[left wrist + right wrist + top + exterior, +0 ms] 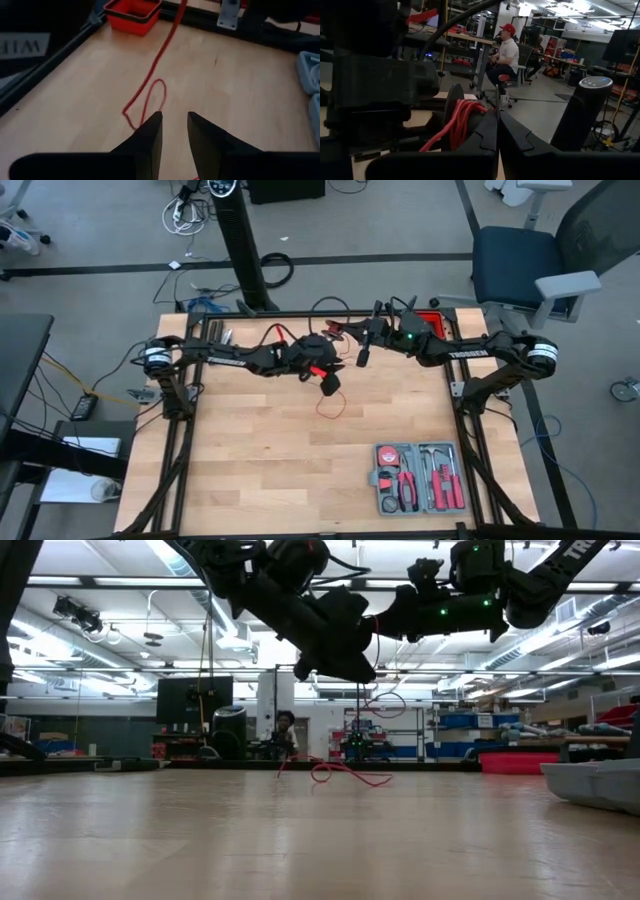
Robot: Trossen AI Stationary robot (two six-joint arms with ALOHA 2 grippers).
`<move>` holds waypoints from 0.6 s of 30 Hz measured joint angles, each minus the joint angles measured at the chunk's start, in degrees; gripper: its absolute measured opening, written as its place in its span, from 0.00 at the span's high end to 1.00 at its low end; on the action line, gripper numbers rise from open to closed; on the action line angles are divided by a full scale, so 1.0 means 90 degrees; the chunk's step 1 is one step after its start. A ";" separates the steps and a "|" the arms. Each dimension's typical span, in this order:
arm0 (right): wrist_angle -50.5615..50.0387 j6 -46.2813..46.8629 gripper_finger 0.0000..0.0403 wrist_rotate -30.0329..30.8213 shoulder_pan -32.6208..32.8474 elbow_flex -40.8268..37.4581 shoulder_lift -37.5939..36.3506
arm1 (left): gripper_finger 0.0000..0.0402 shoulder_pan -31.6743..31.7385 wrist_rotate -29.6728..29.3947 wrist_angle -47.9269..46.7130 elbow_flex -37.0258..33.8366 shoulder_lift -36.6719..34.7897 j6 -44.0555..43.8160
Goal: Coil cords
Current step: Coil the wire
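A thin red cord lies in a loose loop on the wooden table (330, 406), and this shows in the low view (345, 775) and the left wrist view (150, 100) too. One strand rises from the loop (172, 25) toward my right gripper (362, 360), which is shut above the table's far middle. My left gripper (330, 385) hangs open over the loop, its fingers (150, 135) apart and with nothing between them. A bundle of red turns (462, 120) sits around a dark part right in front of my right gripper, and it shows red on my left arm's gripper body (315, 370). My left gripper carries several turns of the cord (462, 120) wound around its body, behind the open fingers, and clear of the table. My right gripper is shut where the rising strand (358, 720) ends. Its own fingers (487, 135) hide the place of contact. The strand hangs below it to the table, slack.
A grey tool case (418, 477) with red-handled tools lies open at the near right and shows in the low view (600, 780). A red bin (132, 15) stands at the far right edge. A person sits in the room beyond (507, 50).
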 joint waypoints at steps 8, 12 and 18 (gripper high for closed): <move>-0.0040 -0.0005 0.99 -0.0002 0.0000 0.0000 0.0000 | 0.70 0.0012 -0.0589 -0.0279 0.0000 0.0020 0.0101; -0.0050 -0.0004 0.99 -0.0002 0.0000 0.0000 0.0000 | 0.68 0.0012 -0.1101 -0.0336 0.0000 0.0020 0.0206; -0.0035 0.0014 0.99 -0.0002 0.0000 0.0000 0.0000 | 0.67 0.0012 -0.1218 0.0063 0.0000 0.0020 0.0384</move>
